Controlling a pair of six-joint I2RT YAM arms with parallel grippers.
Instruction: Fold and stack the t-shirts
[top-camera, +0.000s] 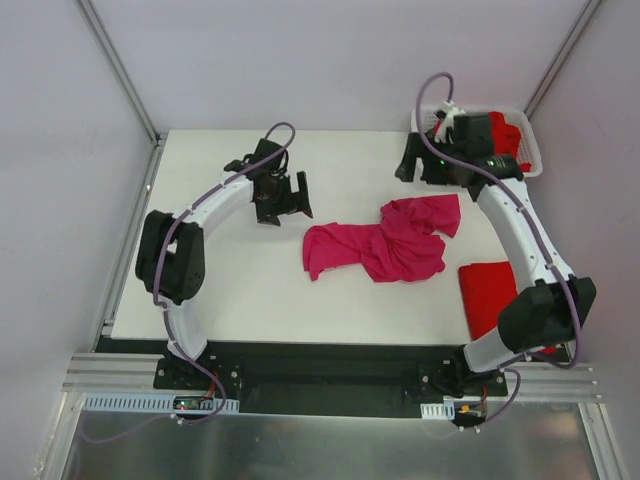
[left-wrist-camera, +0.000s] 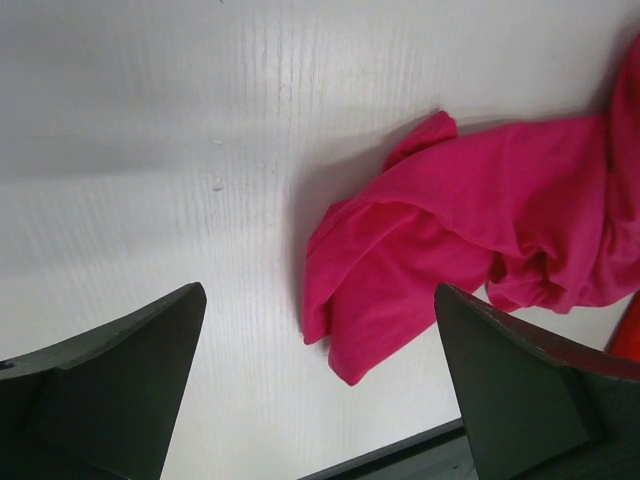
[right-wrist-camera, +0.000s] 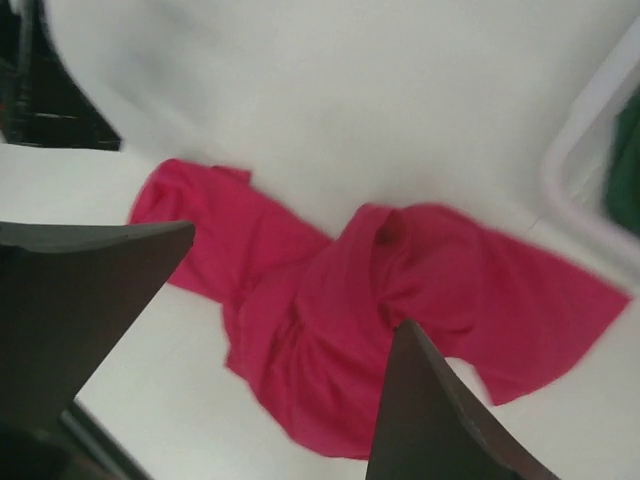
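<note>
A magenta-pink t-shirt (top-camera: 385, 240) lies crumpled on the white table (top-camera: 230, 290), right of centre. A bright red t-shirt (top-camera: 487, 293) lies flat at the right edge, partly under the right arm. More red cloth (top-camera: 507, 130) sits in the basket, and dark green cloth (right-wrist-camera: 628, 150) shows there too. My left gripper (top-camera: 292, 196) hovers open left of the pink shirt (left-wrist-camera: 470, 220), with nothing between its fingers (left-wrist-camera: 110, 380). My right gripper (top-camera: 412, 160) hangs open above the shirt's far right end (right-wrist-camera: 330, 300), also holding nothing.
A white slotted basket (top-camera: 528, 150) stands at the back right corner, its rim (right-wrist-camera: 590, 150) close to the right gripper. Metal frame posts rise at both back corners. The table's dark front edge (left-wrist-camera: 400, 455) runs near the arm bases.
</note>
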